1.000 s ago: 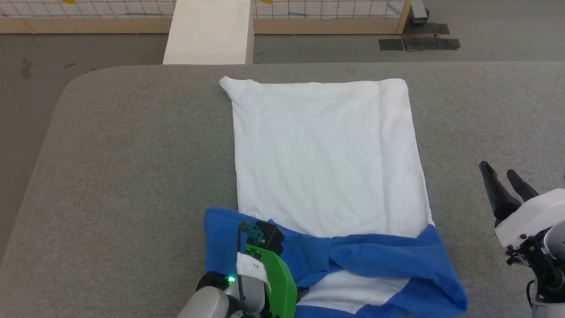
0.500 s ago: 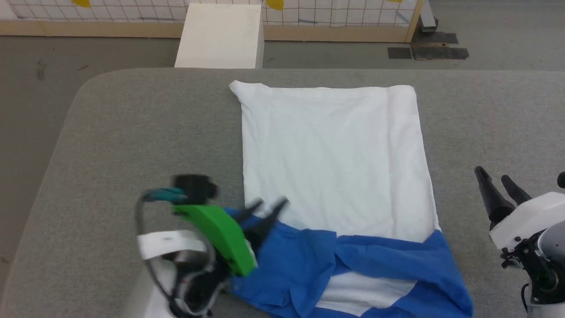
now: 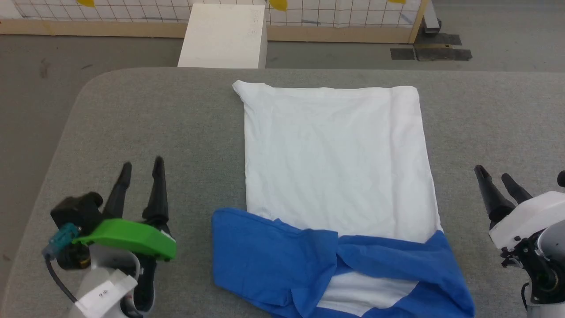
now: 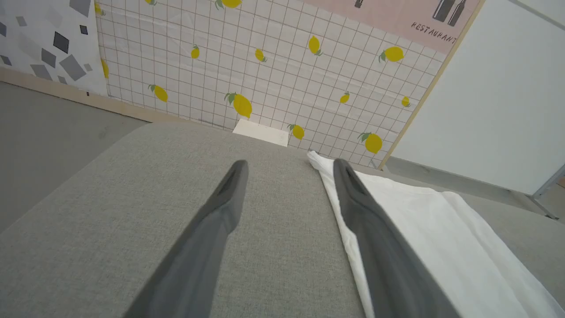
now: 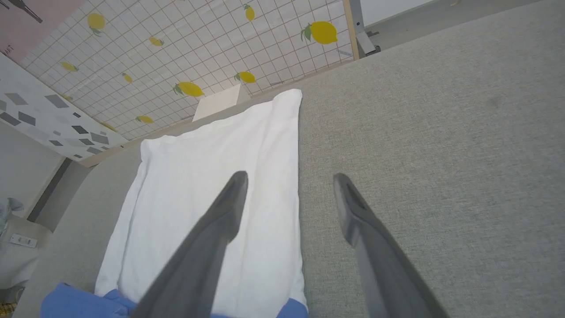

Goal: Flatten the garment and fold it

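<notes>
The garment [image 3: 335,163] lies on the grey table [image 3: 150,115], with its white body spread as a narrow rectangle toward the far edge and its blue sleeves and shoulders bunched across the near end. The left gripper [image 3: 142,163] is positioned over bare table left of the blue section, fingers spread and empty. The right gripper [image 3: 492,173] is positioned right of the garment, clear of it, fingers likewise spread and empty. A white box [image 3: 225,35] stands beyond the far table edge.

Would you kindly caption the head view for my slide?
Open left tool and right tool flank the garment lying on the grey table.
</notes>
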